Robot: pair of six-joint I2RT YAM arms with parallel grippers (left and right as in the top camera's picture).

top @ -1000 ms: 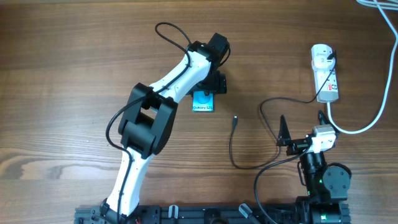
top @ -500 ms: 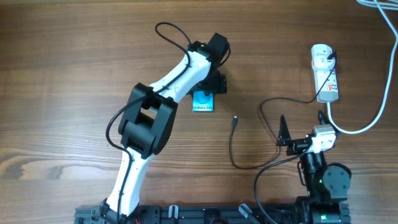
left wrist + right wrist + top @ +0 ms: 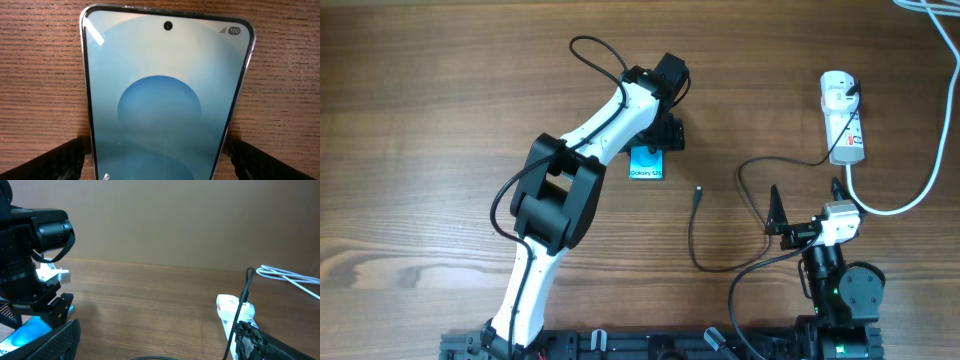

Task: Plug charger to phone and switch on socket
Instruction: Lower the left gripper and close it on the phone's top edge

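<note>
Unmoved since earlier frames. Left gripper (image 3: 159, 161) open around phone (image 3: 647, 163) edges, far centre, to steady it for plugging. Right gripper (image 3: 152, 344) wide open, empty, near right. Charger (image 3: 699, 193) tip loose between them. Socket (image 3: 843, 120) far right.

One phone (image 3: 647, 164); one charger (image 3: 699, 194); one socket (image 3: 843, 125)

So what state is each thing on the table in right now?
phone: screen lit, lying flat.
charger: tip loose on table, not in phone.
socket: black plug inserted; switch unreadable.
left gripper: straddles phone, not gripping.
right gripper: open, empty.
</note>
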